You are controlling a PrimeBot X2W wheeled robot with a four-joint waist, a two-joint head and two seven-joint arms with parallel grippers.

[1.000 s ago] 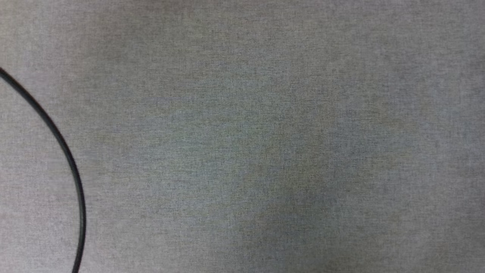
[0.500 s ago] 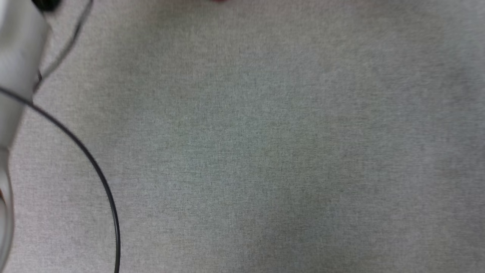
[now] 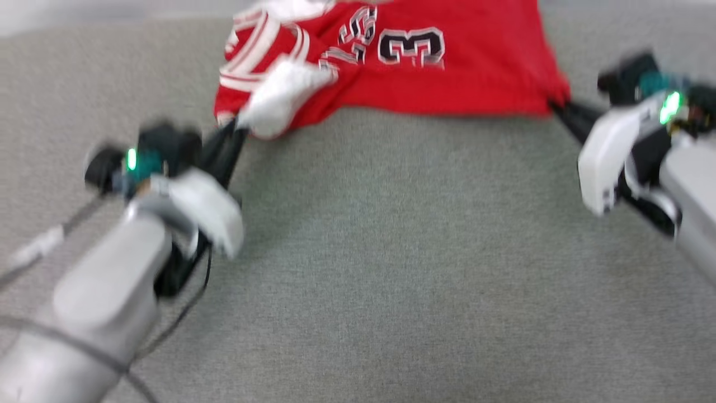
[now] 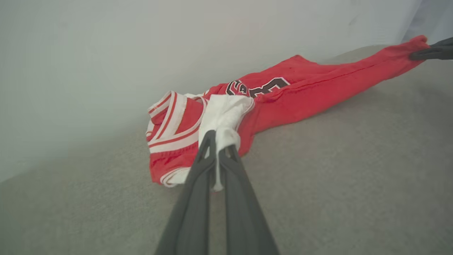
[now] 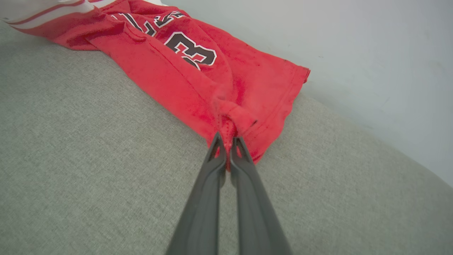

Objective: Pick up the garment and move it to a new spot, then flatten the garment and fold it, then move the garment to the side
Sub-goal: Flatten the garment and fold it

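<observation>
Left hand (image 4: 219,142): clamped on white sleeve (image 4: 226,113).
Right hand (image 5: 228,141): pinching red hem (image 5: 244,118).
Shirt (image 3: 481,84): gripped, bunched between hands; flattening, folding, shifting aside ahead.

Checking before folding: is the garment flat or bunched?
Bunched: the garment is rumpled, its white sleeve pinched in the left claw, its hem in the right claw.

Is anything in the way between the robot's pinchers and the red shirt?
No, nothing visible is between them. Both pinch the garment: the left gripper is shut on a white sleeve, and the right gripper is shut on a red hem corner.
</observation>
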